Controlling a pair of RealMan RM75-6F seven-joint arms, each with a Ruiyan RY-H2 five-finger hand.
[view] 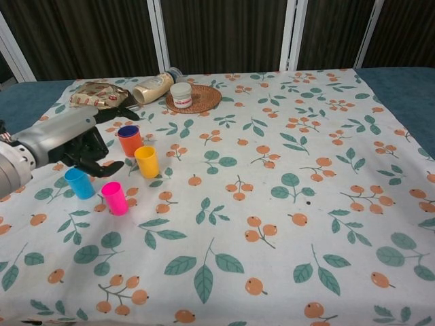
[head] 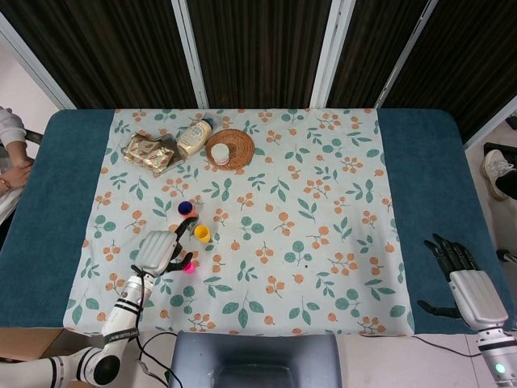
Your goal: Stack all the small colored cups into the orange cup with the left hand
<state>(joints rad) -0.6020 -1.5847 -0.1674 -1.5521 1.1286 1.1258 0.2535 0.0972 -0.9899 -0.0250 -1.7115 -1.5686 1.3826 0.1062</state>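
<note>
Your right hand (head: 464, 279) hovers at about four o'clock over the bare blue table (head: 32, 242), off the floral cloth (view: 285, 204), fingers spread and holding nothing; only the head view shows it. Your left hand (view: 75, 142) sits at roughly eight o'clock over the near-left part of the cloth, fingers apart and holding nothing that you can confirm from the chest view. Nearest you among the cups stands the pink cup (view: 115, 197), upright, just at four o'clock of the hand. The light blue cup (view: 79, 183) stands upright close beside the hand; contact cannot be told. The yellow cup (view: 146, 161) stands upright at two o'clock of the pink one, apart from it. The orange cup (view: 128, 140), upright with a dark blue cup (view: 128, 130) seated inside it, stands just beyond the yellow cup, close beside the hand. Farther out, toward eleven o'clock, a crumpled snack packet (view: 99, 95) lies flat, with a cream bottle (view: 155, 85) on its side next to it. A white jar (view: 181, 94) stands upright on a round woven mat (view: 204, 99). A seated person's arm (head: 10, 153) shows at nine o'clock.
</note>
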